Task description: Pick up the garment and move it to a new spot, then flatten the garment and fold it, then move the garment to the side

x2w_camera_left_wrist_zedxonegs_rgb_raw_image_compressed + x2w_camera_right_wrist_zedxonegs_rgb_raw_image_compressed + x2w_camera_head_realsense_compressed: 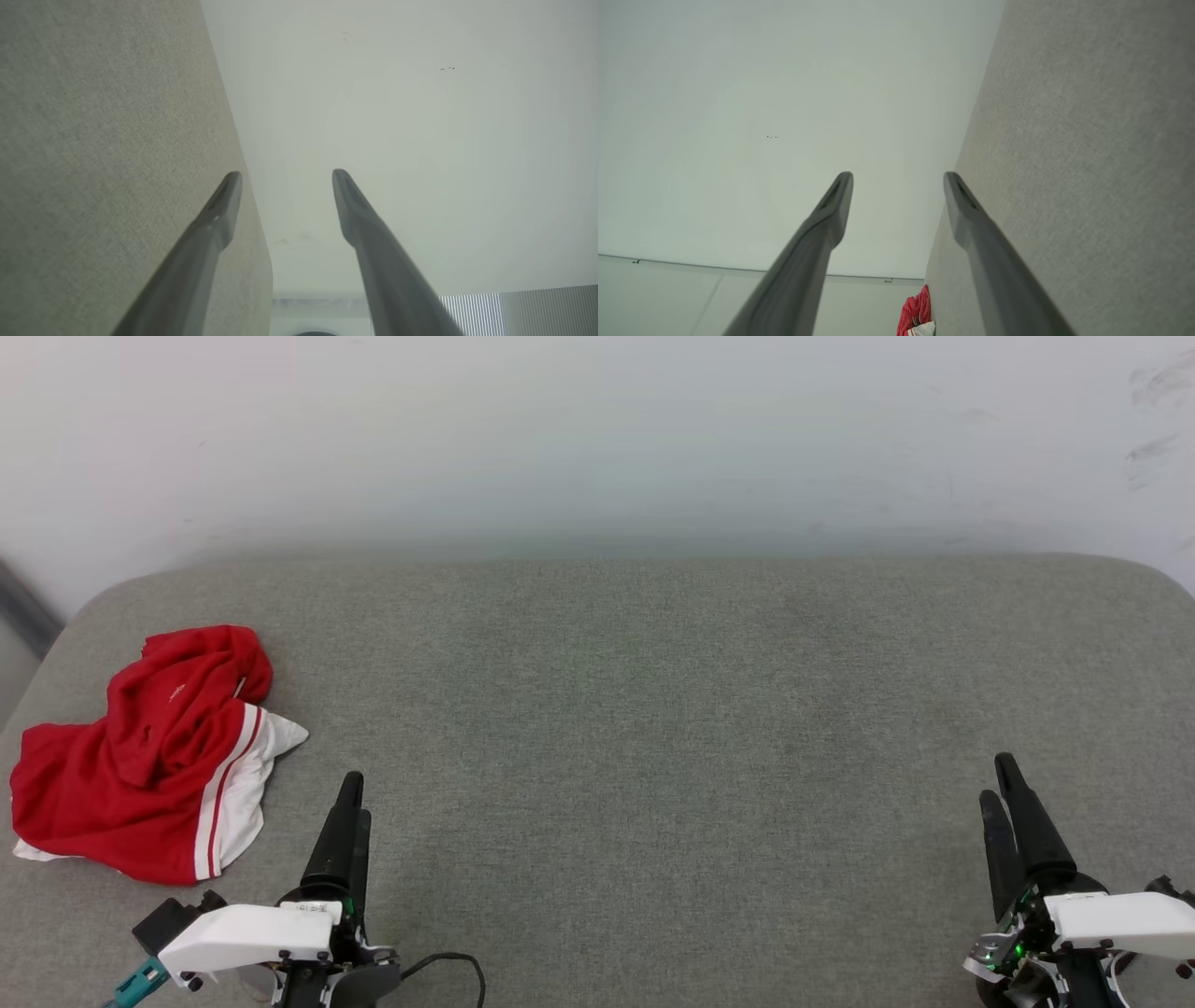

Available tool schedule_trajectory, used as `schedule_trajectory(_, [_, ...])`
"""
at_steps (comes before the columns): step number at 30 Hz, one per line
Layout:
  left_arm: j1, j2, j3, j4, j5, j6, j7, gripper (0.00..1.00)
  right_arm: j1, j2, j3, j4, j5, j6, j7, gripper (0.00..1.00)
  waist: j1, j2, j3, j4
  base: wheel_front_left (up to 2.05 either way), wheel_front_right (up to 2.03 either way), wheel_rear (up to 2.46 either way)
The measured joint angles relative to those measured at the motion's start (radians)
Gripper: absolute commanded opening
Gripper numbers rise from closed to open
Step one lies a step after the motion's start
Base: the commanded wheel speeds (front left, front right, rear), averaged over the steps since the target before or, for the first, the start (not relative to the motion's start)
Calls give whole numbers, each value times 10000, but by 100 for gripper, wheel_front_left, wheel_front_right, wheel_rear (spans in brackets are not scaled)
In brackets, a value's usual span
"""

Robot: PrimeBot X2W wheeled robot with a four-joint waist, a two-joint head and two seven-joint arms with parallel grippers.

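Garment (149,756) lies crumpled on tabletop (653,709) just left of left hand (355,795), far from right hand (996,779), both hands spread apart and empty, probably readied so the left one grabs first.

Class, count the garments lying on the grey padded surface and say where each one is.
1. The red and white garment lies crumpled near the left edge of the grey padded surface, left of the left gripper; its folds could hide something smaller.
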Motion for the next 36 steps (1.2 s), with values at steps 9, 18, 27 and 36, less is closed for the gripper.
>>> schedule_trajectory(9, [-6,-4,-94,-330,1883,0,-374,100,3,-128,180,-349,-2265,0,-372,100,0,0,-12,-5,0,0,0])
schedule_trajectory(18, [-107,0,-186,-518,4084,0,-706,100,96,-130,345,-441,-4953,2,-696,100,0,0,-26,4,0,0,0])
schedule_trajectory(27, [-137,-2,-278,-571,6498,59,-1018,100,128,-94,426,-546,-7016,10,-907,100,0,0,-34,5,0,0,0])
schedule_trajectory(36, [-146,71,-499,-650,8393,228,-1300,100,128,-67,493,-637,-8631,12,-892,100,0,0,-23,1,0,0,0])
